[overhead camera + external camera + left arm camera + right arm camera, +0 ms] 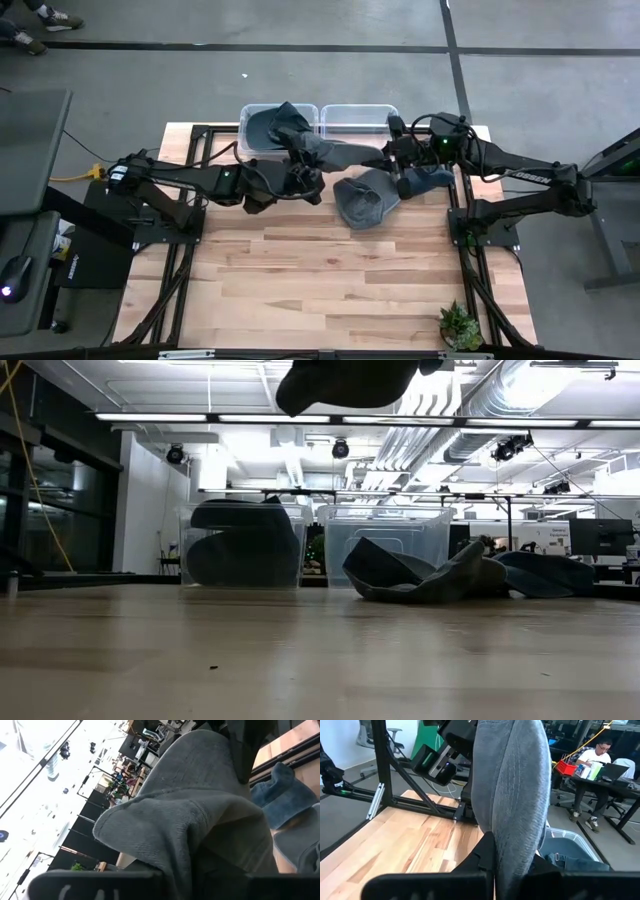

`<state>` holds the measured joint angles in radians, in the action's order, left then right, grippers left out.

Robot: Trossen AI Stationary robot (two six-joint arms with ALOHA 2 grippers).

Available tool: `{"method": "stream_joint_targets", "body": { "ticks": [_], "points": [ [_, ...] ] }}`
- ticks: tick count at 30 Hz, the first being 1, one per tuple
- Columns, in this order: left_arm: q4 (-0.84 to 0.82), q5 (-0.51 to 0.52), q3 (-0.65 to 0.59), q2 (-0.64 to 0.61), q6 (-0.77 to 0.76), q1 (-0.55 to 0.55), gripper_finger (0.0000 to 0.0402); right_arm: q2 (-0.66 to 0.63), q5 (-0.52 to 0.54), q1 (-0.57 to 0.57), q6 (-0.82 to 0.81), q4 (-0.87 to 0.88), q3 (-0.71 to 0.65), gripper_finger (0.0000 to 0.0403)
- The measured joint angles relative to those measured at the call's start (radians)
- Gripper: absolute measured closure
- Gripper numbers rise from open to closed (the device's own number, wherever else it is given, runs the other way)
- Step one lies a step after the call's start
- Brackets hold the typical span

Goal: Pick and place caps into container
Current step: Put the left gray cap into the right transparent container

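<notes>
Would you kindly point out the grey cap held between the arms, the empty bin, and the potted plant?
grey cap (335,153), high view, its stretched middle.
empty bin (357,108), high view, far rim.
potted plant (461,327), high view, its leaves.

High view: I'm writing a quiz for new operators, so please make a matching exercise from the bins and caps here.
Things:
1. left bin
2. right bin
3. raised grey cap
4. blue cap

States:
a. lying on the table beside the right arm
b. holds dark caps
c. no caps visible inside
d. off the table, gripped by the right claw, left claw close by

Pairs: 1-b, 2-c, 3-d, 4-a
</notes>
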<state>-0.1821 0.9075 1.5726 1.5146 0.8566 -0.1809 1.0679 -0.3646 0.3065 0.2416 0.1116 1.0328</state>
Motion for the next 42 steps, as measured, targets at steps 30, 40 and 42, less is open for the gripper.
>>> {"method": "stream_joint_targets", "body": {
  "ticks": [30,40,42],
  "points": [
    [0.000,0.249,0.000,-0.011,0.140,-0.034,0.0327,-0.009,0.328,0.010,0.022,0.100,-0.002,0.0397],
    [-0.152,0.065,0.000,-0.141,-0.366,-0.071,0.0327,-0.009,0.360,0.109,0.229,0.133,-0.002,0.0397],
    [-0.226,-0.039,0.001,-0.168,-0.512,-0.061,0.0327,-0.009,0.354,0.137,0.305,0.151,-0.002,0.0397]
  ]
}}
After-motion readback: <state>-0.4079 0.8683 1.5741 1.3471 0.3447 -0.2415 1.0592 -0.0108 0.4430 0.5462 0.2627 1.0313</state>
